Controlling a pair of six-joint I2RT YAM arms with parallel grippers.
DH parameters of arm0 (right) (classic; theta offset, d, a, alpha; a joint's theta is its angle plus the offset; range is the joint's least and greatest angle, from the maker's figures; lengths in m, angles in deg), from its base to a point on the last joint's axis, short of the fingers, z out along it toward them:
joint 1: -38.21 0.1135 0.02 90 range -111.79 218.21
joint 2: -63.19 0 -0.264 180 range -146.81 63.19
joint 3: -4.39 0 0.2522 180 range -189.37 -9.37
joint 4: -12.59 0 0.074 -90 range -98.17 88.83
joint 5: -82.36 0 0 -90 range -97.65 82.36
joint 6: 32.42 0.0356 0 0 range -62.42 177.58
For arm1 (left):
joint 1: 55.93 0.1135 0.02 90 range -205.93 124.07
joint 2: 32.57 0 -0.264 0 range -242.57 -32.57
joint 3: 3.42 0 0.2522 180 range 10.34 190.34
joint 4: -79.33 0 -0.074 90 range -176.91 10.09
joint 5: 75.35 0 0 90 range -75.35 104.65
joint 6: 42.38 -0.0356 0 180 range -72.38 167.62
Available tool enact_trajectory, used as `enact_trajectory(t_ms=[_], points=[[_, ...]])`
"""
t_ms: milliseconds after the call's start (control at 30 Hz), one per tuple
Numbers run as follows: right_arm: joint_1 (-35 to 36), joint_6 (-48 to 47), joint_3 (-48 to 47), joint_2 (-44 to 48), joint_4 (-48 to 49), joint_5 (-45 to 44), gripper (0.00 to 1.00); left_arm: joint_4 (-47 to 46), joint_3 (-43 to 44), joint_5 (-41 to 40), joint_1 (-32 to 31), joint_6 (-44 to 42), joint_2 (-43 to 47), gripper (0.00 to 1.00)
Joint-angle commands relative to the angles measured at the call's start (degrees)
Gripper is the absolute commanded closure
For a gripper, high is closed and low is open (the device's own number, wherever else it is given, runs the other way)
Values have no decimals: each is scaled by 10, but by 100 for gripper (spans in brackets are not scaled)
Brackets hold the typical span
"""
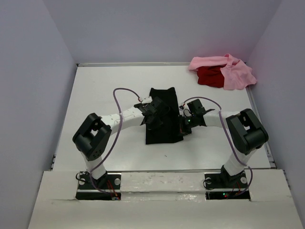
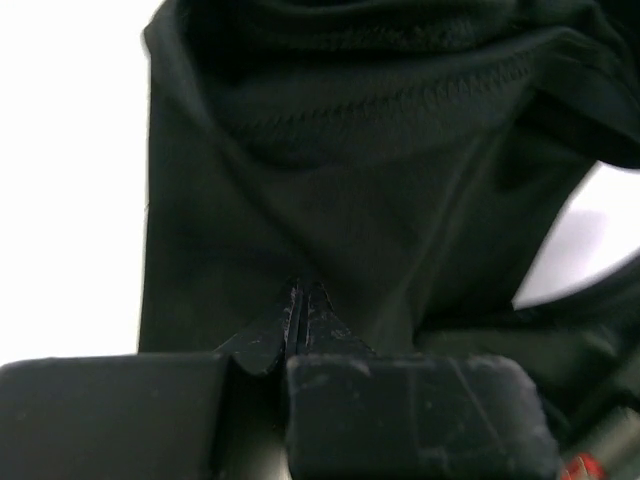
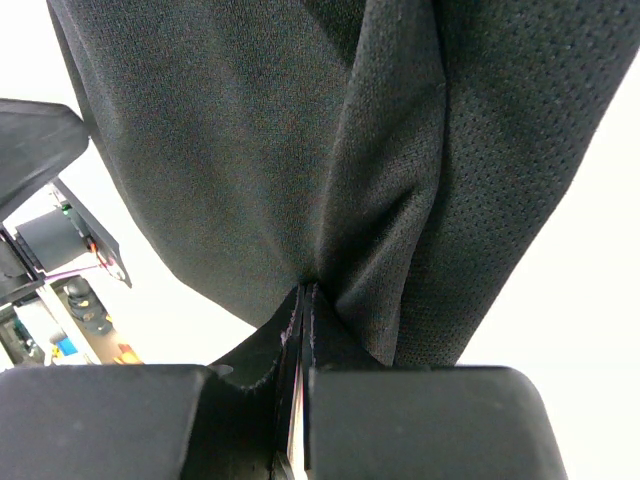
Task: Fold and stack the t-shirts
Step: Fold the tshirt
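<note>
Two pinches hold the black t-shirt [image 1: 162, 134], one from each arm, and both bite cloth. The shirt lies as a narrow, bunched strip at the middle of the table [image 1: 107, 90], running from 12 o'clock toward 6 o'clock.

The left gripper [image 1: 153, 113] sits over the strip's middle. In its wrist view its jaws are pressed together on a ridge of black fabric, with a stitched hem draped just beyond. The right gripper [image 1: 183, 125] comes in from 3 o'clock at the strip's right edge. Its jaws are likewise shut tight on a fold, and the cloth hangs away from them in a taut crease.

Holding two separate spots at once looks meant to keep the fabric stretched between the arms. A section could then be lifted and laid over as a flat flap rather than dragged in a heap. By my reading the fold is only partly made, since the shirt is narrowed but not yet a compact packet.

At 1 o'clock, well apart in the far corner, the pink t-shirt [image 1: 236, 76] lies crumpled over the red t-shirt [image 1: 209, 77]. Both are unfolded, and that spot leaves the centre to the black one.
</note>
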Motion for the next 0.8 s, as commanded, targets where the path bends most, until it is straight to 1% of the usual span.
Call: enact_trajectory(t_ms=[0, 133, 300, 400, 500, 767], points=[[4, -16, 1, -6, -12, -26, 100, -20, 40, -40, -7, -16, -40, 100], [4, -18, 4, -6, -12, -26, 100, -32, 70, -61, -7, -25, -78, 100], [4, -18, 9, 1, -12, -25, 100, -25, 144, -115, -2, -62, -128, 100], [4, -18, 13, 5, -12, -25, 100, -9, 190, -146, 11, -84, -155, 100], [4, -19, 16, 8, -12, -24, 100, -1, 225, -149, 41, -104, -171, 100], [4, -19, 16, 8, -12, -24, 100, -2, 242, -152, 68, -119, -176, 100]])
